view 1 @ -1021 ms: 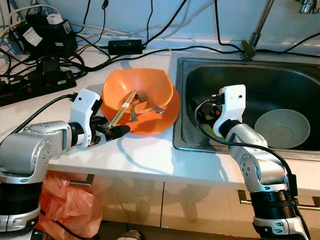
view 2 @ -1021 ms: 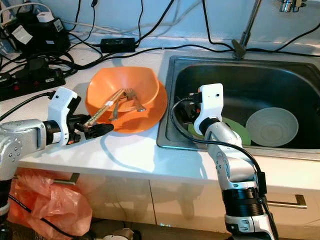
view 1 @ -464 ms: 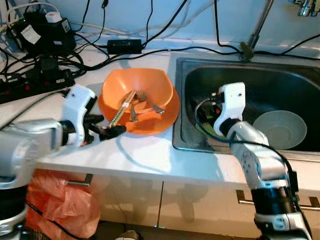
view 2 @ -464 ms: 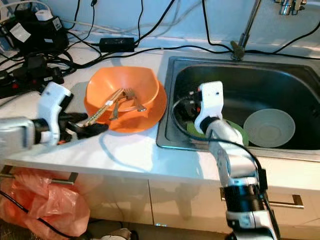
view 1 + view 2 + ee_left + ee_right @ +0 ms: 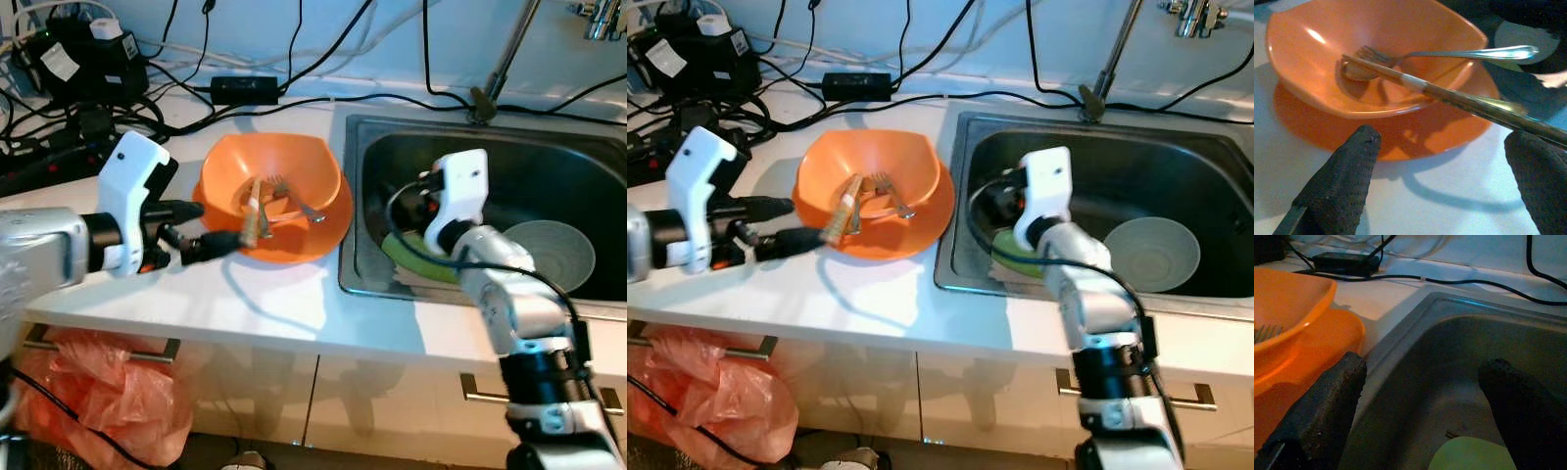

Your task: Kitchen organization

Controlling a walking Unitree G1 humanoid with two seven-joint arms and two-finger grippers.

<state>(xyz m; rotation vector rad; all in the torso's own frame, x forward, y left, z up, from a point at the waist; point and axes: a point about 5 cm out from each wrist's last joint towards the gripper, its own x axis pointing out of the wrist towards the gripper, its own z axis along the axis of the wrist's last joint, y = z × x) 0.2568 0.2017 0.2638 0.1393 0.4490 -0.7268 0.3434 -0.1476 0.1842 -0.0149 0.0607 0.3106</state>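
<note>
Orange bowl (image 5: 271, 176) on orange plate (image 5: 323, 230), on counter (image 5: 294, 304) beside sink (image 5: 358, 196); fork (image 5: 1449, 53) and chopsticks (image 5: 1449, 98) inside. Left gripper (image 5: 201, 227) spread apart at plate's edge. Right gripper (image 5: 1425, 396) parted over sink.

Your two head views look down and forward from above the counter (image 5: 294, 304), the orange bowl (image 5: 269, 181) at centre left and the sink (image 5: 549, 186) at right. Your left wrist camera sits low and very near the bowl, facing along its two fingers (image 5: 1342, 181). Your right wrist camera looks along the sink's edge, sharing the bowl's rim.
</note>
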